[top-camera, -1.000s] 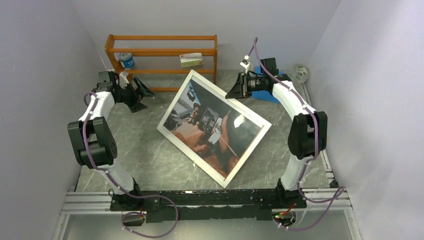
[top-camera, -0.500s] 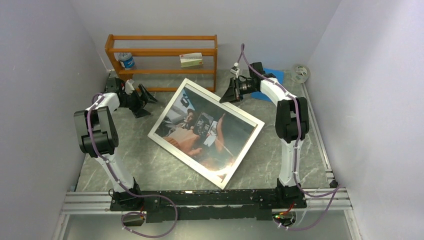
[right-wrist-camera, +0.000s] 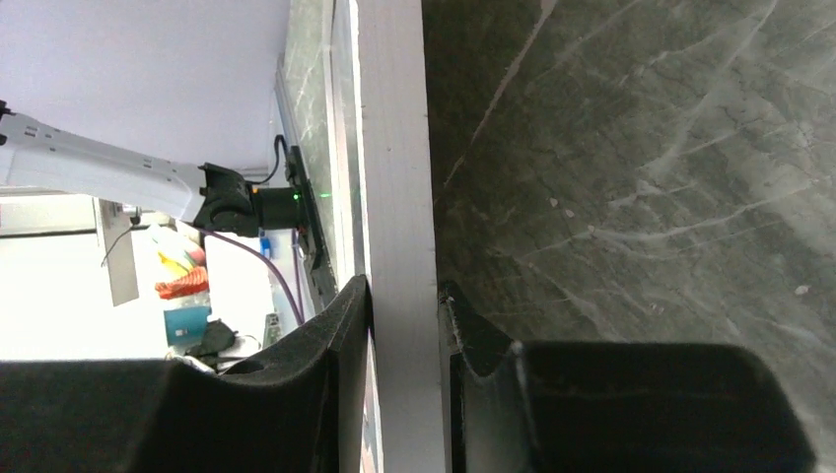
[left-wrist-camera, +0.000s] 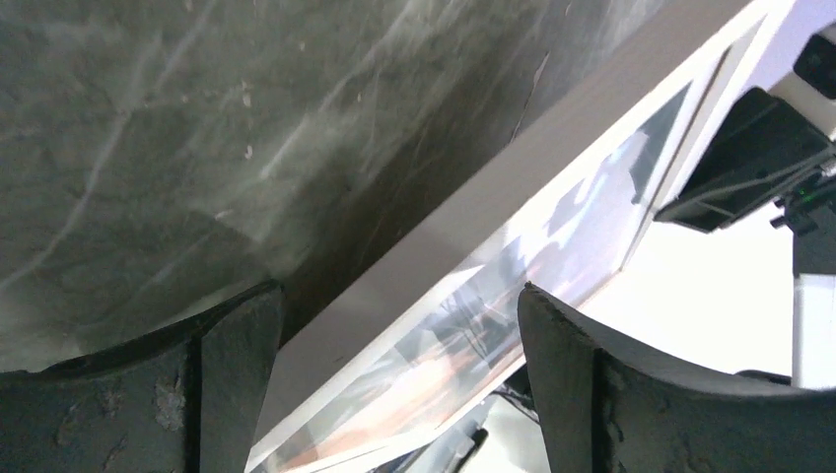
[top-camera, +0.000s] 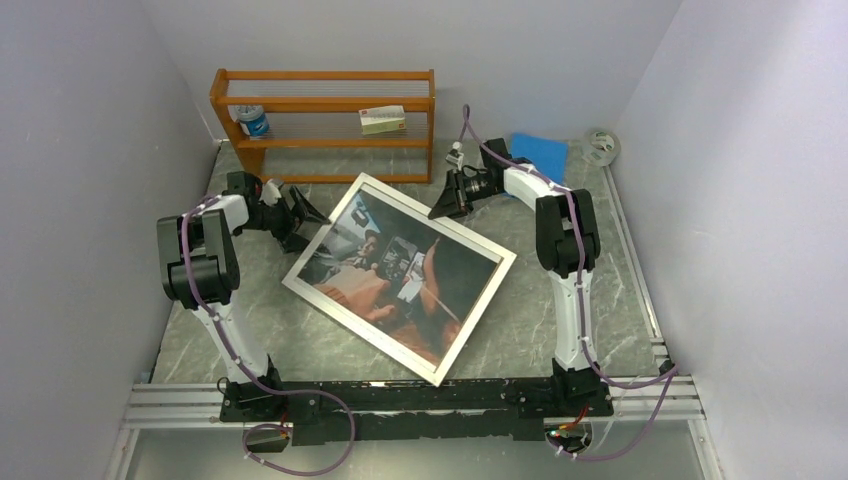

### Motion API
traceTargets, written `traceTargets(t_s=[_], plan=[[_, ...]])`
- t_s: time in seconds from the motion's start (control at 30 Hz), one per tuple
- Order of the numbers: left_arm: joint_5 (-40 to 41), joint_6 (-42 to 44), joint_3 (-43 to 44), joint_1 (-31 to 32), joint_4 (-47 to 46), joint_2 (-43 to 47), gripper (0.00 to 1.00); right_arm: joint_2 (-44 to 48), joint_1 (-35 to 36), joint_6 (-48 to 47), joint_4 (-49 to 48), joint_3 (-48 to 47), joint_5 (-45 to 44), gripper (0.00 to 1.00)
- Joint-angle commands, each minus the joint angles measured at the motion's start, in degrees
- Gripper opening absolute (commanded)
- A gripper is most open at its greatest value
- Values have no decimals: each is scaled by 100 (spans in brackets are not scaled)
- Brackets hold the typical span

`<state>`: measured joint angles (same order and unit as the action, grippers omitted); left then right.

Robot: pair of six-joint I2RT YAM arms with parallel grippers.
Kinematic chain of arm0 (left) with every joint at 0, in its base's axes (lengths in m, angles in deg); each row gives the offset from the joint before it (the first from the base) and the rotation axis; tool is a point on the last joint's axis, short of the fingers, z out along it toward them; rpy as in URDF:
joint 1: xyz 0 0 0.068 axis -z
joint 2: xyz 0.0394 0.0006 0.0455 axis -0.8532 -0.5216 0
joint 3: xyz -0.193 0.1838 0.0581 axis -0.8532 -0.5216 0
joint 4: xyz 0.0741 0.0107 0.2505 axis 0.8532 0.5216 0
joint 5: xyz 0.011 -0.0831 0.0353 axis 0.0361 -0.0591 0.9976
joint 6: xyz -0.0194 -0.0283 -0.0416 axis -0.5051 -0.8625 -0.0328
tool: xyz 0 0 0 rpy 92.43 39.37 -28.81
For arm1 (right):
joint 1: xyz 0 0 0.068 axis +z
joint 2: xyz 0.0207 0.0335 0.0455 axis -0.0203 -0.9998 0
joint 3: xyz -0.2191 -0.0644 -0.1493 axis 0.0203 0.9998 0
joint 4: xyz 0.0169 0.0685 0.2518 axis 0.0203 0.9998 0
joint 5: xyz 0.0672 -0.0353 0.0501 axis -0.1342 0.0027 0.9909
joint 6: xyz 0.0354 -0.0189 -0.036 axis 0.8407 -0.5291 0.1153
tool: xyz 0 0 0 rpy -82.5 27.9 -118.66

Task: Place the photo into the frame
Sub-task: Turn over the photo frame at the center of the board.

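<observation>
- Top camera: above and behind my bases, overlooking the table [top-camera: 300,335].
- Left wrist camera: close on the frame [left-wrist-camera: 473,227], past my left claw [left-wrist-camera: 389,305].
- Right wrist camera: closer, same frame.

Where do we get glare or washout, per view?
Top external: photo reads clearly, evenly lit. Left wrist: glass washed pale by reflections, lower right blown white. Right wrist: frame edge sharp, lower left overexposed.

White frame [top-camera: 300,290] tilted, far edge held off table by my right claw, angled, dark-orange photo [top-camera: 400,275] inside
</observation>
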<state>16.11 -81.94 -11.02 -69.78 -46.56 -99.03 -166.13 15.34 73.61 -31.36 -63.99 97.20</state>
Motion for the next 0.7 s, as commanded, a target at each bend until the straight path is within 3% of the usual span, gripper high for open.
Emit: traceTargets(t_s=[0.0,0.17,0.4,0.5,0.67], plan=[[-578,141,-285,15,-7,200,92,-122,138,-117,-298,-153,-384,22],[-475,267,-414,8,174,137,91,-280,127,-131,-280,-318,-465,45],[-245,229,-647,13,283,267,90,-471,121,307,-413,-652,-951,61],[-18,276,-643,14,425,346,90,-310,119,632,-595,-658,-1717,68],[430,296,-725,11,612,497,90,142,125,1182,-328,-798,-3755,72]])
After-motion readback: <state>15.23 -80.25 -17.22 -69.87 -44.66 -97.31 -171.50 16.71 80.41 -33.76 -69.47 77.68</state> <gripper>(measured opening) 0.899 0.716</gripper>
